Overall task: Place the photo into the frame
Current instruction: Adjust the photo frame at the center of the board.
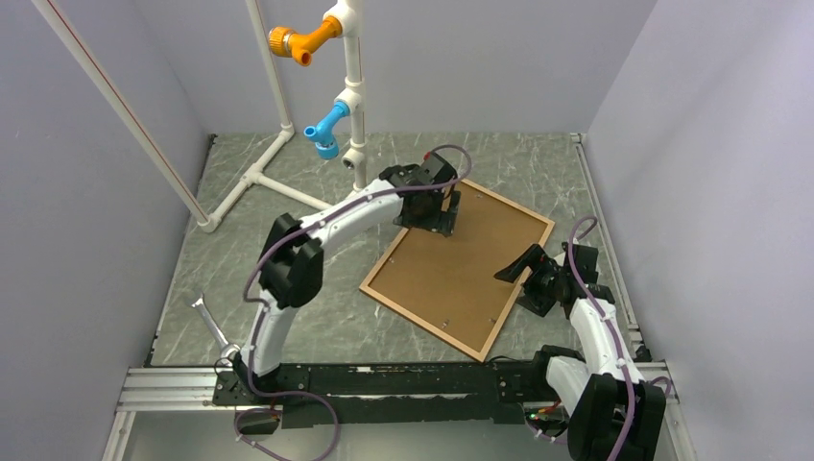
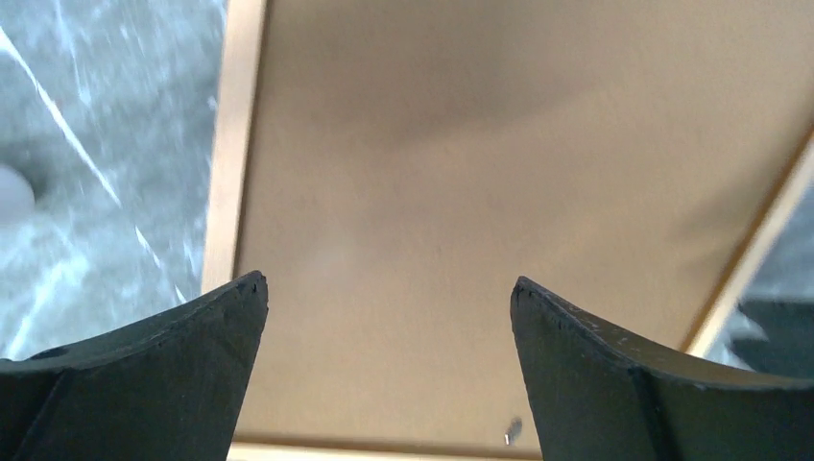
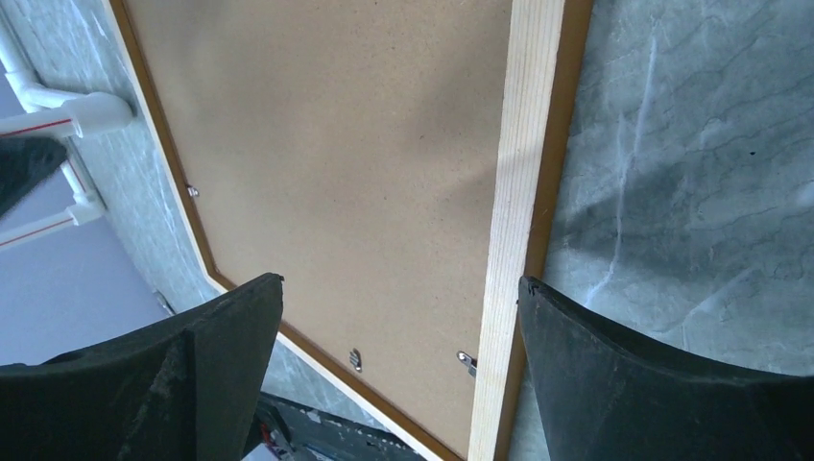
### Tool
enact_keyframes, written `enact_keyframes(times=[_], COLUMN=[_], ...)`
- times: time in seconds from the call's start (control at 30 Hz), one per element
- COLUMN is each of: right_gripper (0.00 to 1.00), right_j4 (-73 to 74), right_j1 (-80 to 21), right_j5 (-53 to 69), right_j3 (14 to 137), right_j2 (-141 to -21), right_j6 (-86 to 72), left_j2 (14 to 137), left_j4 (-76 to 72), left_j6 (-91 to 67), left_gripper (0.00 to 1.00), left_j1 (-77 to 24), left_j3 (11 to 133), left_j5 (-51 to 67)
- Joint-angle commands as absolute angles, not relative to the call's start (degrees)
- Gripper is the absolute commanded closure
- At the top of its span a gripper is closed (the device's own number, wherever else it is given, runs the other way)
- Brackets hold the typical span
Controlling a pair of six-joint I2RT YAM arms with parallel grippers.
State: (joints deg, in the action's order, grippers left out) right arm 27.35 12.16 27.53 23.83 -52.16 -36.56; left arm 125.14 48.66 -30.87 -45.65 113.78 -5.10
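Note:
The frame (image 1: 418,321) lies face down at the middle right of the table, with the brown hardboard backing sheet (image 1: 461,264) set in it. The photo is hidden. My left gripper (image 1: 443,223) is open and empty, low over the frame's far left corner. In the left wrist view its gripper (image 2: 389,288) is over the backing (image 2: 480,173), with the frame's rim (image 2: 230,144) at the left. My right gripper (image 1: 509,272) is open and empty over the frame's right side. In the right wrist view its gripper (image 3: 401,283) straddles the pale rim (image 3: 518,192). Small metal tabs (image 3: 356,359) sit on the backing (image 3: 336,144).
A white pipe stand (image 1: 350,96) with an orange fitting (image 1: 302,41) and a blue fitting (image 1: 326,130) stands at the back. A metal tool (image 1: 213,322) lies at the near left. A metal rail (image 1: 384,379) runs along the near edge. Walls close in both sides.

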Motion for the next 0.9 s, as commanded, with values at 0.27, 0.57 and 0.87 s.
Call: enact_keyframes(times=[0.27, 0.57, 0.87], right_gripper=[0.06, 0.06, 0.06], right_j4=[30.2, 30.5, 32.8], right_j1=[11.9, 11.9, 11.8], right_j5=[30.0, 32.7, 33.0], right_j3=[24.9, 25.4, 26.9], right_j2=[-50.8, -51.9, -50.5], right_j6=[-34.6, -33.3, -32.4], left_j2=[92.3, 85.0, 87.5], left_j4=[44.6, 37.3, 31.4], left_j6=[-52.1, -68.5, -68.5], left_gripper=[0.04, 0.06, 0.06], left_j1=[-56.6, -59.2, -58.4], left_j3=[75.8, 56.0, 56.4], left_j5=[-6.7, -7.4, -8.6])
